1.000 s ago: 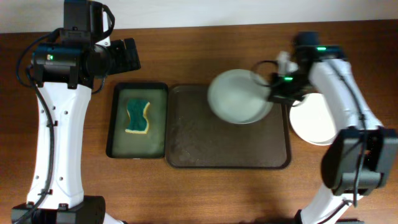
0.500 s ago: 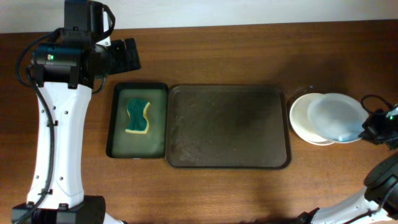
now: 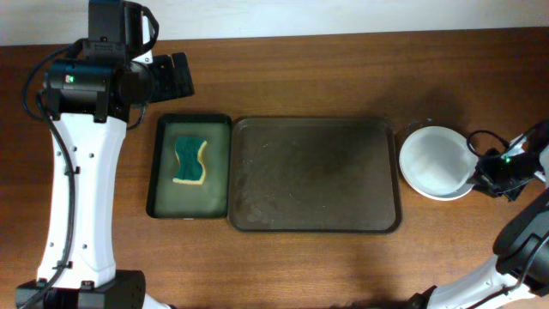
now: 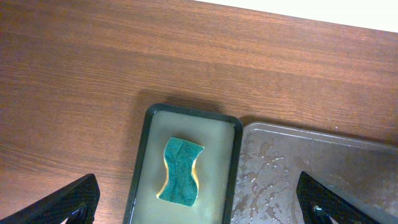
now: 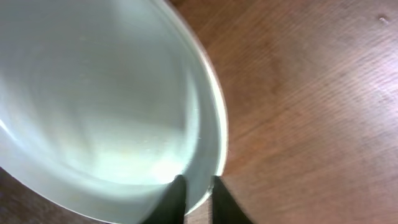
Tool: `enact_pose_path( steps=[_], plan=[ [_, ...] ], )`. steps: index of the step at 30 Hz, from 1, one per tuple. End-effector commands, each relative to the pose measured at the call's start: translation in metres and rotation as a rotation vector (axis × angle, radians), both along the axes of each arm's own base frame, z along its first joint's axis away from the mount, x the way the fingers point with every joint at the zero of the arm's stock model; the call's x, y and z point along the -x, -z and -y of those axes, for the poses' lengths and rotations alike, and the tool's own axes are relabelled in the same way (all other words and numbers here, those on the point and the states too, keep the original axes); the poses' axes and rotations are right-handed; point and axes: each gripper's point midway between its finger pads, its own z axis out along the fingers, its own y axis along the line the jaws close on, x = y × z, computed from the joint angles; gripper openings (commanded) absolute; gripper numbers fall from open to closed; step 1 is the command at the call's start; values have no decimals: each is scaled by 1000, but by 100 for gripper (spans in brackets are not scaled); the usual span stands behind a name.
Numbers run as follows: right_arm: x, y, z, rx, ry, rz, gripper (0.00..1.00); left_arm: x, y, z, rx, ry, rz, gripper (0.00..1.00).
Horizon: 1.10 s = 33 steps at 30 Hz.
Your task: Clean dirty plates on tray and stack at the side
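Right of the tray (image 3: 314, 176), long axis side-to-side, stacked plates (image 3: 436, 161).

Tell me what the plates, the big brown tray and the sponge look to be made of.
Plates: likely glazed ceramic or melamine; white, glossy, with soft reflections.
Tray: probably plastic; dark brown, dull, with water beading on it.
Sponge: foam; yellow body under a rough green scouring layer.

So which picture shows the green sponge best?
The left wrist view: the sponge fills more of the picture, showing its green top and yellow edge. The overhead view shows it whole but smaller. The right wrist view shows none of it.
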Motion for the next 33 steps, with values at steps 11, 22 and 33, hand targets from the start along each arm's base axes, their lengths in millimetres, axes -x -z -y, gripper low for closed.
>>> enact_pose_path(
  steps=[11,22,33],
  plan=[
    [-48,-47,-137,-114,-588,131,53,-1,3,-1,5,-9,-6,99],
    [-49,-43,-275,-63,-1033,136,98,-1,3,-1,5,-9,-6,100],
    [-44,-43,-312,-59,-1139,164,98,-1,3,-1,5,-9,-6,99]
  ],
)
